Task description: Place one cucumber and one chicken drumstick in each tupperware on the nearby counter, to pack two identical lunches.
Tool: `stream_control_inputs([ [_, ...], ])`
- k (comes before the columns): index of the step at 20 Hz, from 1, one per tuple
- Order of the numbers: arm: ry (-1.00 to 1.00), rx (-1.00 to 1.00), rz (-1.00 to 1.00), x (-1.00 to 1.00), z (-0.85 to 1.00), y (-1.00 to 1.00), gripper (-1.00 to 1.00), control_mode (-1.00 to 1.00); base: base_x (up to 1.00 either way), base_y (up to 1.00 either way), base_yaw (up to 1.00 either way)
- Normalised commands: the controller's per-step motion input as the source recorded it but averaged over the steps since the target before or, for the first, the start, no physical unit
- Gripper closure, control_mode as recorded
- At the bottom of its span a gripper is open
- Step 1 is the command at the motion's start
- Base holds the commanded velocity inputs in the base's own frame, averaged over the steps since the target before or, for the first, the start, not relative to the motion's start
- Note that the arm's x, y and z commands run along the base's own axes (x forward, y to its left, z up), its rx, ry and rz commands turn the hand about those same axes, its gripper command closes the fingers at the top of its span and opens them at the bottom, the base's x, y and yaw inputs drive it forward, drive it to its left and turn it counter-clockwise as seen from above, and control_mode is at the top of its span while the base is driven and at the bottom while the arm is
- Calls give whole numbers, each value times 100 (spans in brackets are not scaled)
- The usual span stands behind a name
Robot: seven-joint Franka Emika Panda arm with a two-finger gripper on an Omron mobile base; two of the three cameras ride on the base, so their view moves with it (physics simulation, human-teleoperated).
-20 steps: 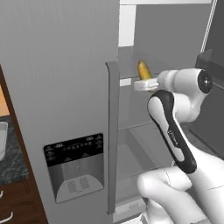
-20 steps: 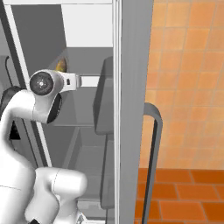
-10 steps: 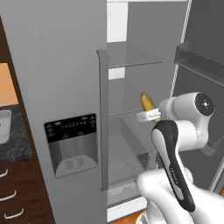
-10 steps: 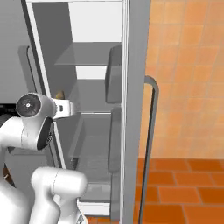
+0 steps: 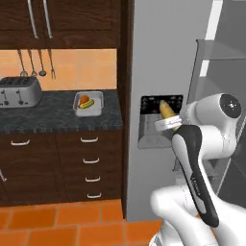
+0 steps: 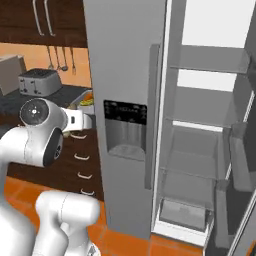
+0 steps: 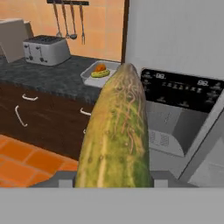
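My gripper (image 5: 168, 119) is shut on a yellow-green cucumber (image 5: 166, 110), held up in front of the fridge's dispenser door. In the hand view this cucumber (image 7: 116, 131) stands large in the middle and hides the fingertips. A tupperware (image 5: 98, 110) sits on the speckled counter (image 5: 53, 117) close to the fridge side. It holds an orange-brown chicken drumstick (image 5: 85, 100) and a second cucumber (image 5: 86, 106). The hand view shows the same tupperware (image 7: 89, 77) beyond the held cucumber, with the drumstick (image 7: 100, 67) and the cucumber (image 7: 100, 74) inside.
A silver toaster (image 5: 19, 92) stands at the counter's left, with utensils (image 5: 31, 62) hanging on the wall above. Dark drawers (image 5: 89, 166) sit below the counter. The grey fridge door with dispenser (image 6: 126, 130) is shut; the right side of the fridge (image 6: 205, 150) stands open.
The whole picture has swung from the open fridge shelves to the counter, so the base has moved. The cucumber stays in the gripper.
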Motion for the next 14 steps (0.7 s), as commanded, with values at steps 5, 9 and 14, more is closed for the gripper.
stream_control_inputs([
  [5,0,0,0,0,0,0,100,100,23,100,45],
  [9,0,0,0,0,0,0,100,100,88,100,11],
  [14,0,0,0,0,0,0,100,100,100,100,-2],
])
